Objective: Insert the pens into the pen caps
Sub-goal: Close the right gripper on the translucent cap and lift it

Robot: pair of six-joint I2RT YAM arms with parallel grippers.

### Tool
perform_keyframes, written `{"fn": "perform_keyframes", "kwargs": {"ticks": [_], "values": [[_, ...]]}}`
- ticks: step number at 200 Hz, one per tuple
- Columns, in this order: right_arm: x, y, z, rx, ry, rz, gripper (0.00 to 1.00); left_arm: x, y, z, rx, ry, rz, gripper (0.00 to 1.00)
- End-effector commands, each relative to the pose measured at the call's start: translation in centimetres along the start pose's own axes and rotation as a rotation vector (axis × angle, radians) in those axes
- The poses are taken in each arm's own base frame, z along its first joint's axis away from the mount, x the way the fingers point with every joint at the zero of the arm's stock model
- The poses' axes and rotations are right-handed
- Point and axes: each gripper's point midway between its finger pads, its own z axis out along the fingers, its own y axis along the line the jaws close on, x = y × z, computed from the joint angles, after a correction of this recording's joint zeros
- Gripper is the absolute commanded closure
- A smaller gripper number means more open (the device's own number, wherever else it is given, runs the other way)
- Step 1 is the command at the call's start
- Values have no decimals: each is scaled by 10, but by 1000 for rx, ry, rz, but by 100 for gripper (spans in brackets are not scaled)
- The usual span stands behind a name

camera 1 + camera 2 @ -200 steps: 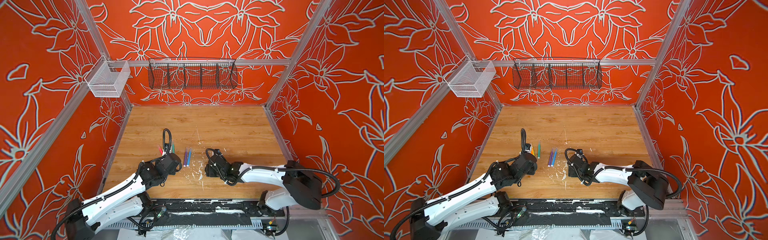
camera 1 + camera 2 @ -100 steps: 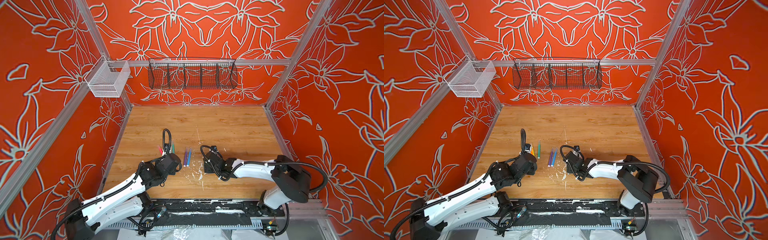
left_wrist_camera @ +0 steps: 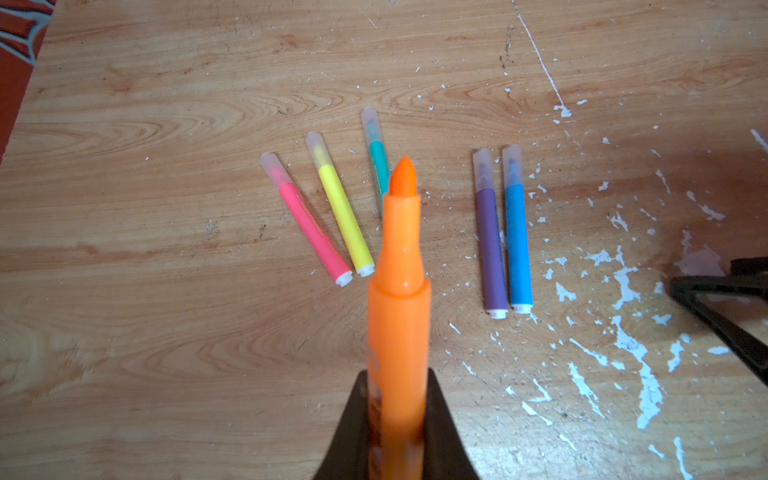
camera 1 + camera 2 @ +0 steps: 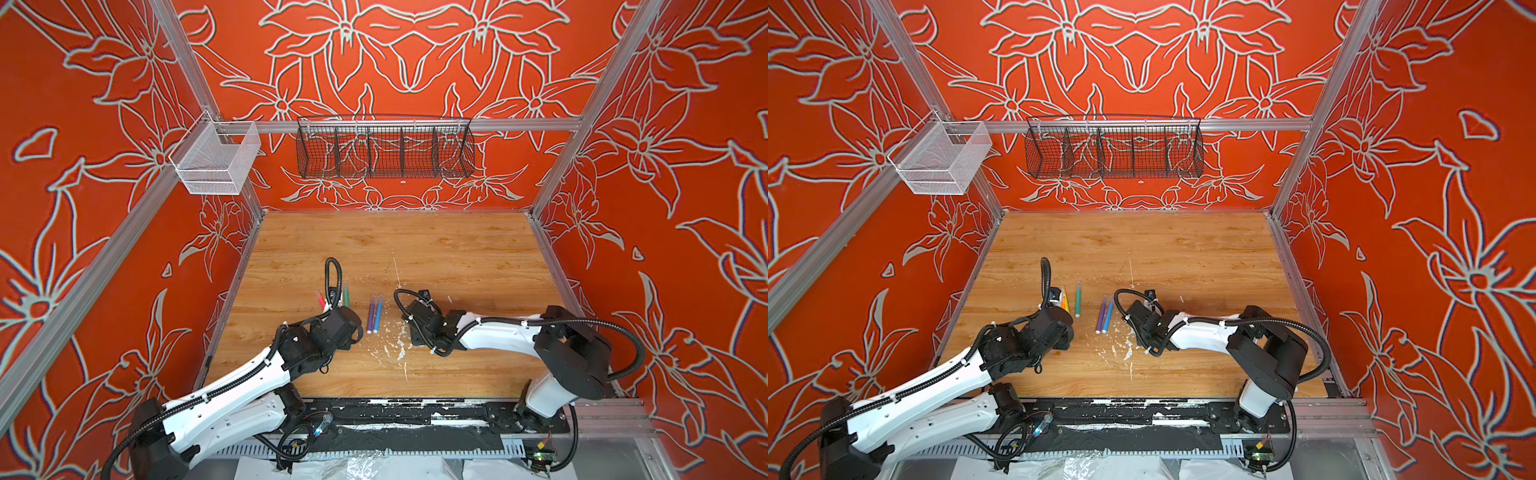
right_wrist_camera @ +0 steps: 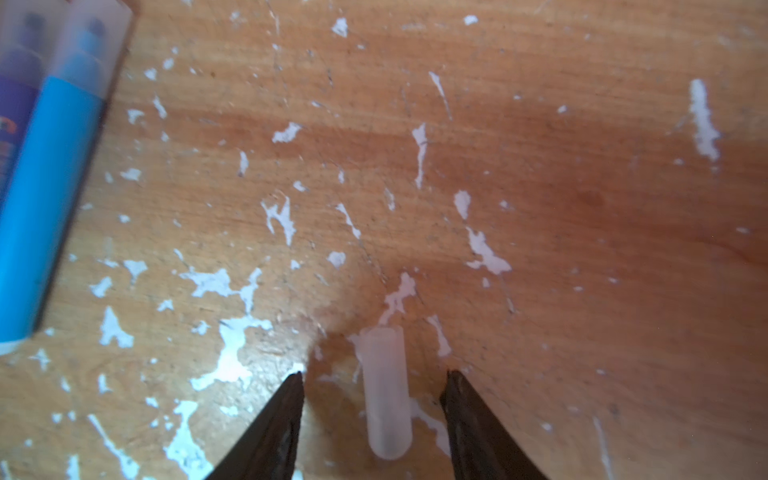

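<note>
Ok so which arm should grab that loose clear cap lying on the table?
Right. The right gripper is open with the loose cap lying between its jaws, untouched; the left gripper is shut on the uncapped orange pen, so it cannot take anything else.

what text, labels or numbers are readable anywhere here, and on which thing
Nothing here reads as a full word or number.
purple pen: orange print on the barrel, cut off by the frame edge and blurred, unreadable.
pink pen: a fine line of print along the barrel, too small to read.
green pen: a similar line of print, too small to read.
orange pen: faint marks low on the barrel, blurred.
</note>
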Motion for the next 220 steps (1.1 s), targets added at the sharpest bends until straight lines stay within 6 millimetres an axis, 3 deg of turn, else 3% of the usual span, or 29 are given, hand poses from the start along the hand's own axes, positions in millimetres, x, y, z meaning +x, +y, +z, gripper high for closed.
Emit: {"fn": "perform_keyframes", "kwargs": {"ticks": [1, 43, 135, 220], "values": [[-4, -9, -4, 79, 26, -58, 47, -2, 4, 0, -17, -16, -24, 100], [-1, -7, 4, 151, 111, -137, 55, -2, 4, 0, -16, -16, -23, 100], [1, -9, 5, 175, 138, -167, 55, -2, 4, -1, -13, -17, -23, 100], [9, -9, 9, 137, 168, -142, 64, -2, 3, -1, -7, -19, -24, 100]]}}
